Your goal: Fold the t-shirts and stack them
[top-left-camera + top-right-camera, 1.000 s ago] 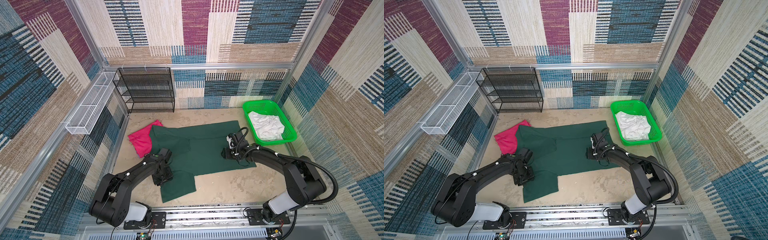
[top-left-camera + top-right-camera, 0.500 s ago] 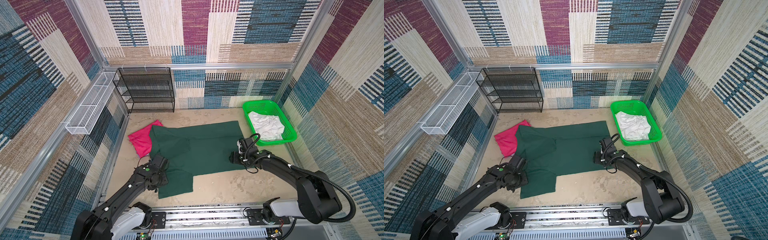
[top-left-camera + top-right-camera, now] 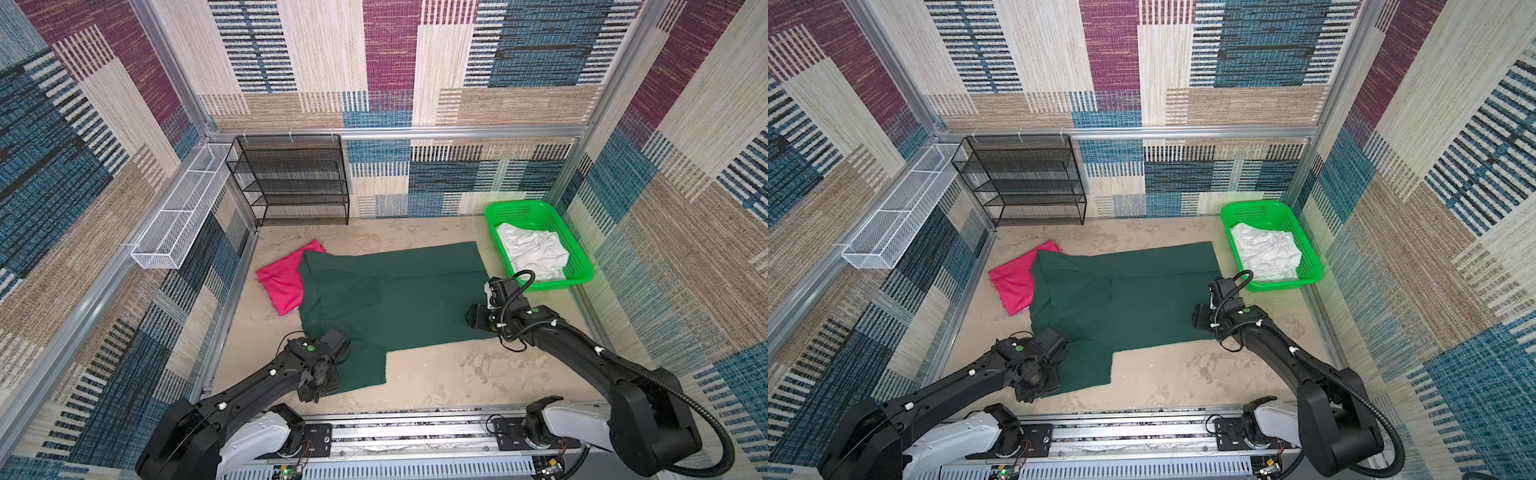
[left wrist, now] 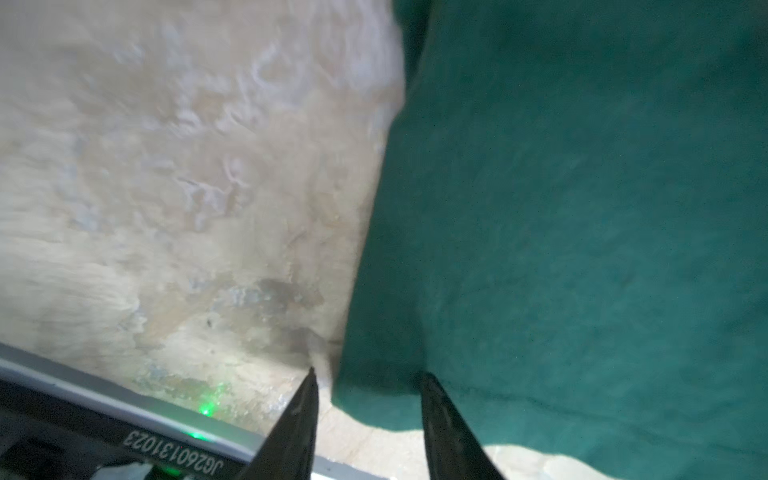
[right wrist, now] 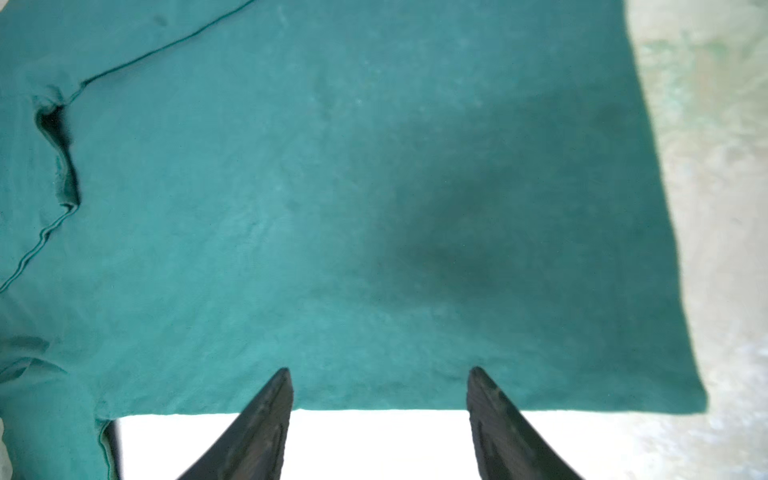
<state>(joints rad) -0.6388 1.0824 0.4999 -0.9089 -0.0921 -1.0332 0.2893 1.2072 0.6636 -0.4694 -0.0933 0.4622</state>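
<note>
Left wrist view puts the left pincer [image 4: 368, 376] low over the sandy worktop [image 4: 166, 187], jaws partly parted astride an outer corner of the dark green t-shirt [image 4: 582, 208] and gripping nothing. From the right wrist view, the right pincer [image 5: 380, 370] stands wide over the same shirt's near edge, also empty.

Both top views show that shirt spread flat across the middle of the worktop. One sleeve points toward the front rail beside the left arm, and the other looks already turned in over the body. The pink t-shirt [image 3: 282, 282] lies compact at the green shirt's far left, touching it and seemingly partly under it.

I judge the step in hand to be folding the green shirt. Next, each pincer must drop, close on its edge and carry the cloth inward together without dragging it.

Farther back sit a green basket [image 3: 557, 286] holding white cloth [image 3: 532, 249], a black wire rack [image 3: 291, 178], a white mesh tray [image 3: 178, 212] and patchwork-patterned walls [image 3: 415, 62].
</note>
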